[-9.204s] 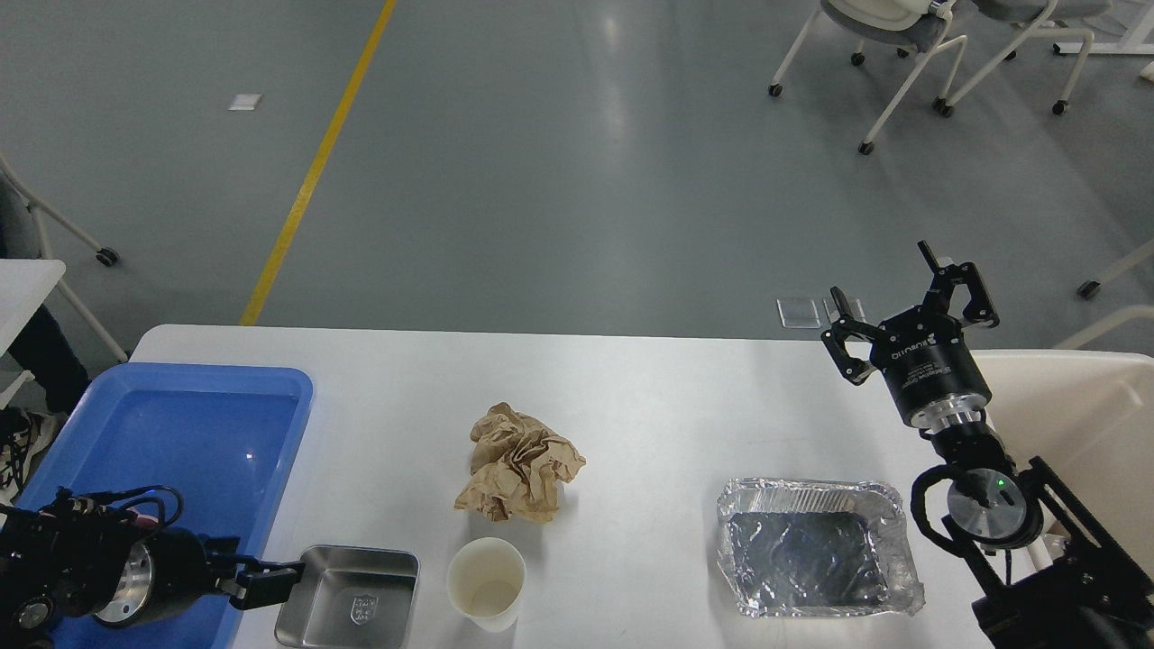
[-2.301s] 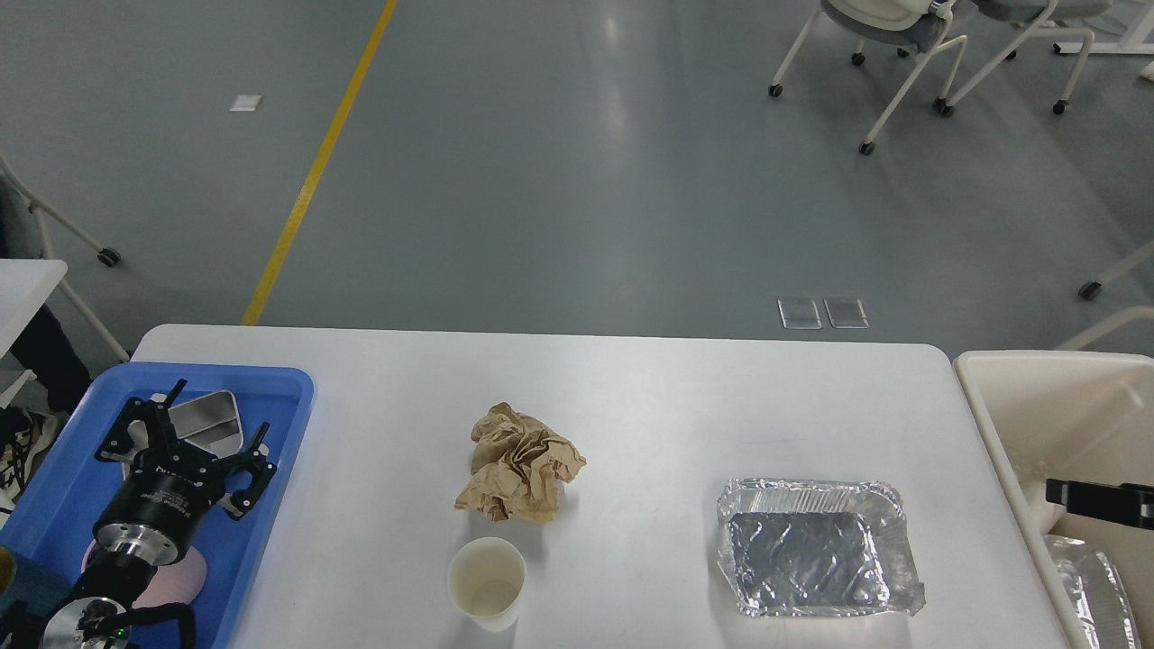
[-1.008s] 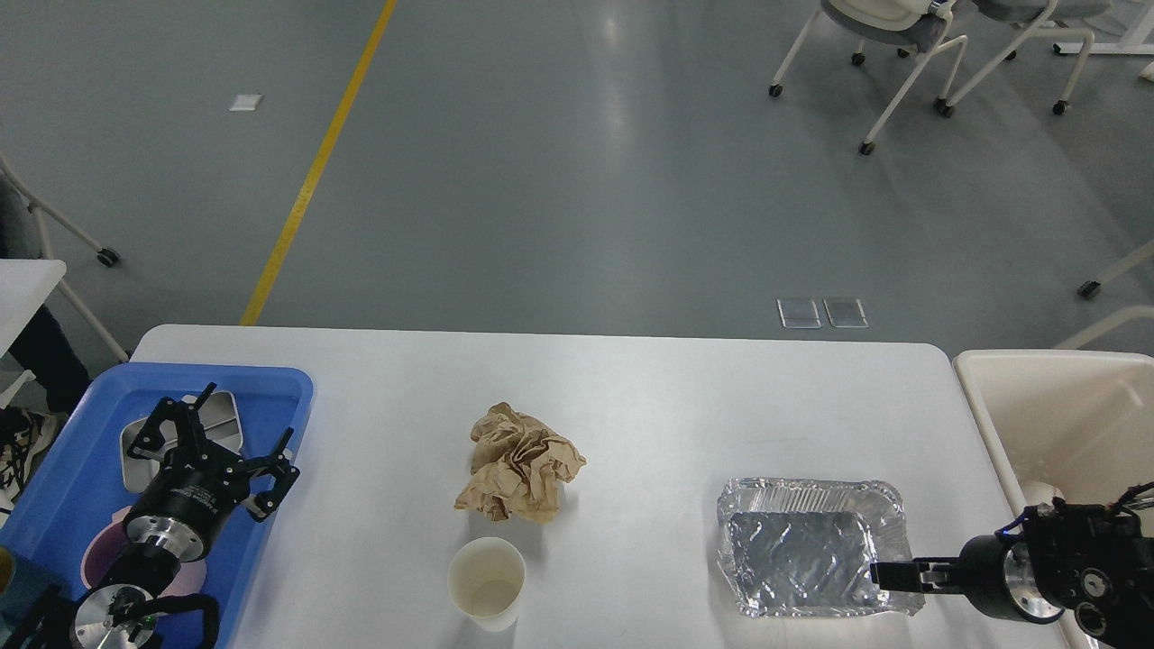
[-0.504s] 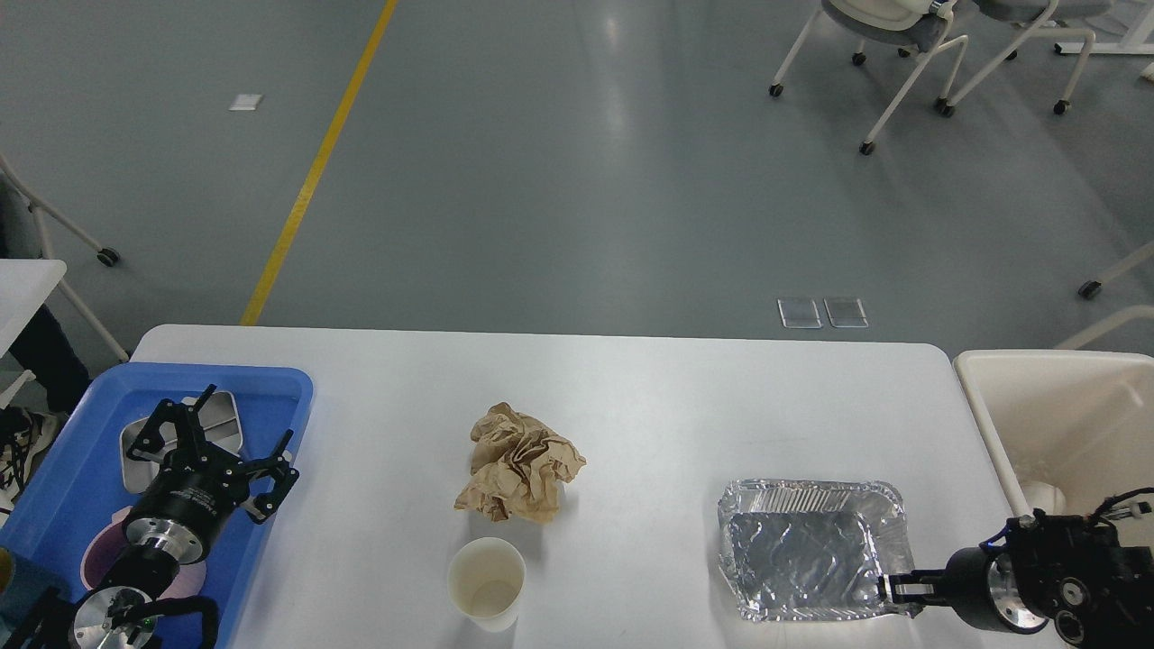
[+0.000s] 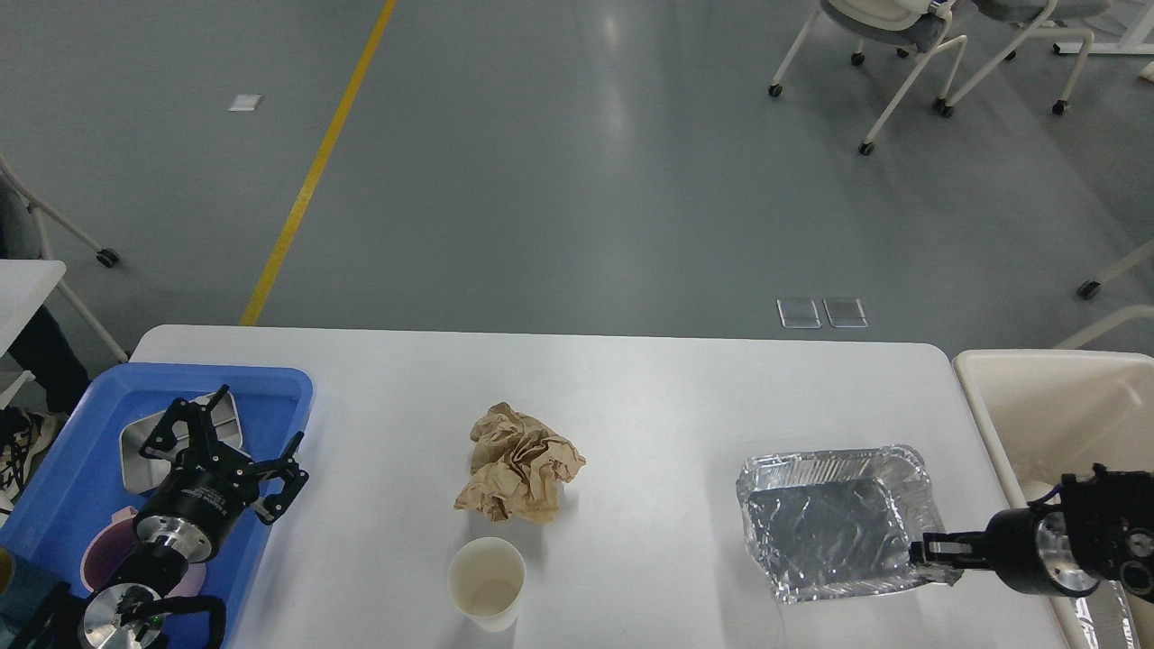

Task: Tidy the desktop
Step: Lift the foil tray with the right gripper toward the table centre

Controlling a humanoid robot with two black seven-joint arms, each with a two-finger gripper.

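Observation:
The white desktop (image 5: 649, 397) holds a crumpled brown paper (image 5: 521, 464) in the middle, a white paper cup (image 5: 487, 581) in front of it, and a silver foil tray (image 5: 834, 523) at the right. My right gripper (image 5: 927, 550) comes in from the right and is shut on the foil tray's front right rim. The tray is turned askew toward the desktop's right edge. My left gripper (image 5: 242, 425) is open and empty, pointing nearly level over the blue tray (image 5: 72, 424) at the left.
In the blue tray lie a steel box (image 5: 144, 446) and a pink dish (image 5: 101, 559), partly behind my left arm. A cream bin (image 5: 1037, 388) stands just past the desktop's right edge. Chairs stand on the grey floor beyond.
My right gripper closed on the foil tray's rim and pulled it right and farther back, turning it. My left gripper rose slightly over the blue tray, still open.

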